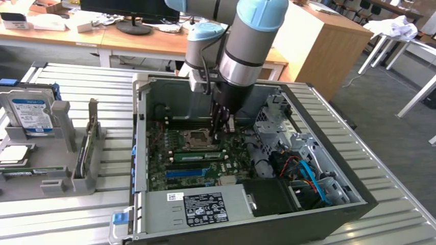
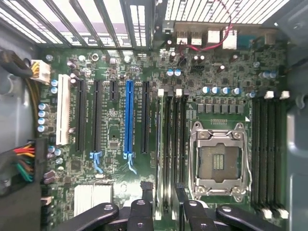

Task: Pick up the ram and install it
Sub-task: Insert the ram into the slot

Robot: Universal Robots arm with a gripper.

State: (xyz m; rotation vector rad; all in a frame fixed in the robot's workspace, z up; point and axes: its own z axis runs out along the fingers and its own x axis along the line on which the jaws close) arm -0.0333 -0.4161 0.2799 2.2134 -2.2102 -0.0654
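Slatted metal worktop (image 1: 81, 81) carries an open computer case (image 1: 140, 127); inside, the ram (image 1: 199, 155) stands edge-up in a slot just beside the CPU socket (image 1: 194, 139). It looks light, stiff and fragile, best pinched across its flat faces. The hand (image 1: 219, 127) hovers near the socket, fingers (image 2: 144, 192) spread. Loose cables (image 1: 303, 171) crowd the far side of the socket.

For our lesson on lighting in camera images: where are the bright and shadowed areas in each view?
Exterior view: the slatted table is brightly lit, while the motherboard sits dimmer inside the case, under the arm. Wrist view: light glares through the vent slots; the motherboard is evenly lit, the pincer dark.
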